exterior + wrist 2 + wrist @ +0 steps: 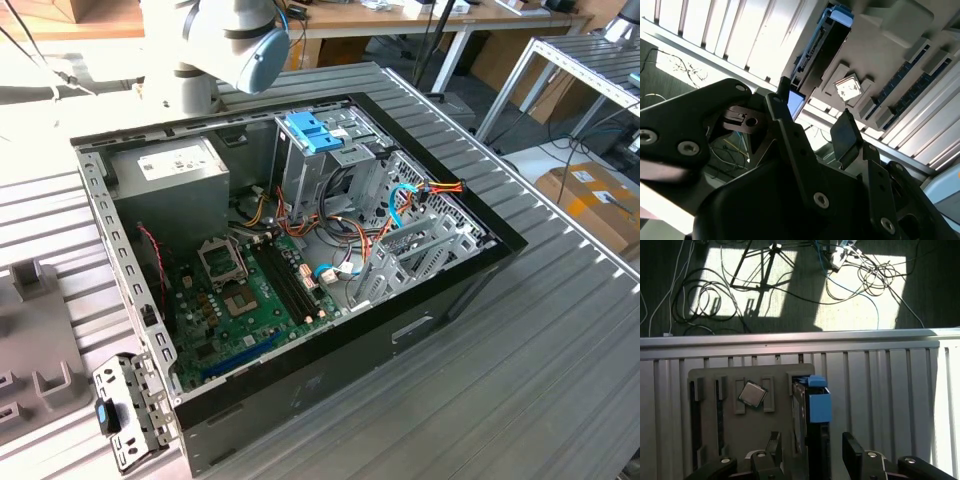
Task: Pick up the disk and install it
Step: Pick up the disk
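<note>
since the open jaws straddle the dark rectangular blue-railed disk (815,407), better centre them before closing.

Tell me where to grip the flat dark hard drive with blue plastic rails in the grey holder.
Pinch the disk across its two broad faces, coming from above: it stands on edge in the grey slotted holder, top exposed, under the open gripper.

I see the grey fixture tray (757,427) on the ribbed table (880,405). In a tray slot the disk (819,405) stands on edge; a processor chip (752,393) lies in a recess beside it. My gripper (811,440) straddles the disk, fingers (852,450) spread, clear of it.
</note>
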Available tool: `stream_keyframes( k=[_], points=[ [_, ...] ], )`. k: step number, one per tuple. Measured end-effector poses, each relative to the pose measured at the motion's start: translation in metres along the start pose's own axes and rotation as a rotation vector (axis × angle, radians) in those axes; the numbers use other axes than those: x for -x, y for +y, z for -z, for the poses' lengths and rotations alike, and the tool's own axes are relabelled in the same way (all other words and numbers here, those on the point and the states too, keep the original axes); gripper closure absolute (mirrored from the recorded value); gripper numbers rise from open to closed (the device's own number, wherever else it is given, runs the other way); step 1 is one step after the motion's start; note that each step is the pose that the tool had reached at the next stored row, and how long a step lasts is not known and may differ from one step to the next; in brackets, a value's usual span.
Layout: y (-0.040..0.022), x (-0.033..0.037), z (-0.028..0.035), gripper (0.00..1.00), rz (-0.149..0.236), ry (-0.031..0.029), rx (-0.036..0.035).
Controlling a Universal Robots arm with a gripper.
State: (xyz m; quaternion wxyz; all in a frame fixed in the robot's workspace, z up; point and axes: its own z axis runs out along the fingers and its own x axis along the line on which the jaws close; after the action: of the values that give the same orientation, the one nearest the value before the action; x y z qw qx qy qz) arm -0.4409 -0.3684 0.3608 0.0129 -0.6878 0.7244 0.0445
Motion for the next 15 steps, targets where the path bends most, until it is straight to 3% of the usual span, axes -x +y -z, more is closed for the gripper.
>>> stream_keyframes(
  k=[15],
  points=[
    [0.0060, 0.0063, -0.0034, 0.40, 0.000, 0.0000, 0.0000]
  ],
)
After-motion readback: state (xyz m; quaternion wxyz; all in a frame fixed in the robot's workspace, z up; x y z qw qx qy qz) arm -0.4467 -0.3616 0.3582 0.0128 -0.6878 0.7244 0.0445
